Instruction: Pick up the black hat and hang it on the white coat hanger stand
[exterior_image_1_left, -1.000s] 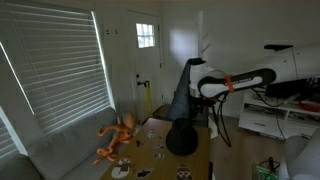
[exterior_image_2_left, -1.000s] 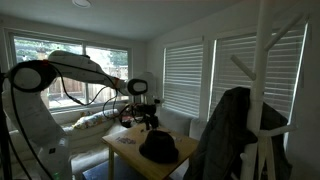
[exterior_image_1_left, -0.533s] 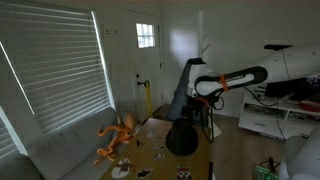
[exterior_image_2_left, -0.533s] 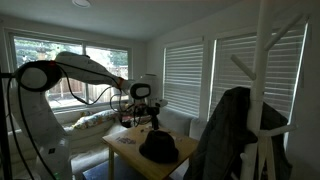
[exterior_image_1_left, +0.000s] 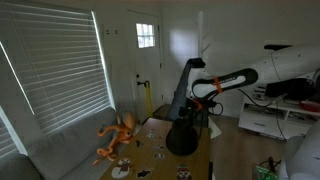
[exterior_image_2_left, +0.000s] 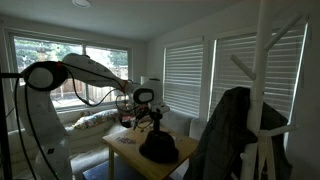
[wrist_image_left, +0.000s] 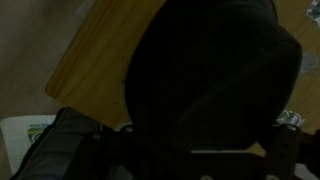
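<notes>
gripper (exterior_image_2_left: 153, 123) hangs just above the hat (exterior_image_2_left: 158, 148). wrist view is too dark, so i can't tell if the jaws are open. hat lies on the table (wrist_image_left: 95, 50), not grasped i think. lifting it and hanging it on the stand (exterior_image_2_left: 264, 70), near right, are left. no containers seen.

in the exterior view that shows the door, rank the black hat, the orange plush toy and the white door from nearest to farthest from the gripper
1. The soft black hat, just below the gripper.
2. The orange plush toy, off to the side on the grey sofa.
3. The white door with a small window, at the back of the room.
</notes>
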